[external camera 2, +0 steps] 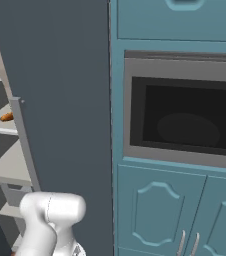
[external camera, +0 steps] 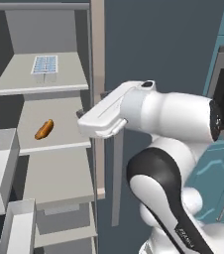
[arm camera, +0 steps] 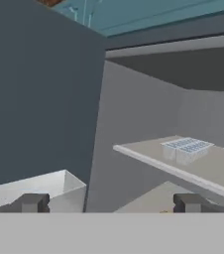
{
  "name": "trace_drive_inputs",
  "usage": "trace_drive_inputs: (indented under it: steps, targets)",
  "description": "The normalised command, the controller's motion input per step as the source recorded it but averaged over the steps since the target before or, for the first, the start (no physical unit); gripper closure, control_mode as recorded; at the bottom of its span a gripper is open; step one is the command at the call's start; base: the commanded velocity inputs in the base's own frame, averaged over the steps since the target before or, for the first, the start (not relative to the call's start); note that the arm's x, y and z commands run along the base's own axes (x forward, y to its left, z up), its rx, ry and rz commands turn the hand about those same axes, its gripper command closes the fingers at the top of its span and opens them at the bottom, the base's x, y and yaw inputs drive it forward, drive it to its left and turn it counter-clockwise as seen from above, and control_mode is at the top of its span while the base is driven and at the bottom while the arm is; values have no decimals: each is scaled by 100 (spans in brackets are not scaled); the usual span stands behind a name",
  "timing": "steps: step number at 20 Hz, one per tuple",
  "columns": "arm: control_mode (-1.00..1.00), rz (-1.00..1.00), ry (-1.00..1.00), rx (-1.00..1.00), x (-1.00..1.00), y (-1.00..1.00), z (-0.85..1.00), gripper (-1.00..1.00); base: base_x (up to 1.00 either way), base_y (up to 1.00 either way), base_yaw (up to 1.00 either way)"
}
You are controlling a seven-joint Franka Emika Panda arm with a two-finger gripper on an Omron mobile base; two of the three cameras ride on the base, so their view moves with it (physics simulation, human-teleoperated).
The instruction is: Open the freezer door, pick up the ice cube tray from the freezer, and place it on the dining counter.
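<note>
The freezer point(external camera: 54, 163) stands open, showing light grey shelves. The pale blue-grey ice cube tray point(external camera: 44, 65) lies flat on the upper shelf; in the hand view the ice cube tray point(arm camera: 187, 149) sits ahead and to the right. The freezer door point(arm camera: 34, 99) is swung out to the left, and its white bins point(external camera: 0, 168) show. My gripper point(arm camera: 110, 203) is open with nothing between its fingers. My hand point(external camera: 101, 119) hovers at the freezer's right front edge, about level with the tray's shelf and apart from the tray. The dining counter is out of view.
An orange sausage-like item point(external camera: 44, 129) lies on the middle shelf. Right of the freezer is the plain slate-grey door point(external camera 2: 60, 100) with its bar handle point(external camera 2: 27, 150). Teal cabinets point(external camera 2: 160, 215) and a built-in oven point(external camera 2: 185, 115) stand further right.
</note>
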Motion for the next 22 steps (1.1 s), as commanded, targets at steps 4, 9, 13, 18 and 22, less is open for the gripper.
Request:
trace_drive_inputs:
  steps: [4, 9, 13, 18, 22]
  targets:
    - [-100, -48, 4, -12, 0, -100, 0, -100, 0, 0, 0]
    - [-100, -48, 15, -15, -2, -100, 0, -100, 0, 0, 0]
    - [-100, -47, 23, -11, -18, -100, 0, -100, 0, 0, 0]
    - [-100, -40, 31, 0, -22, -94, 2, -100, 0, 0, 0]
    - [-100, -19, 15, 19, -36, -82, -29, -100, 0, 0, 0]
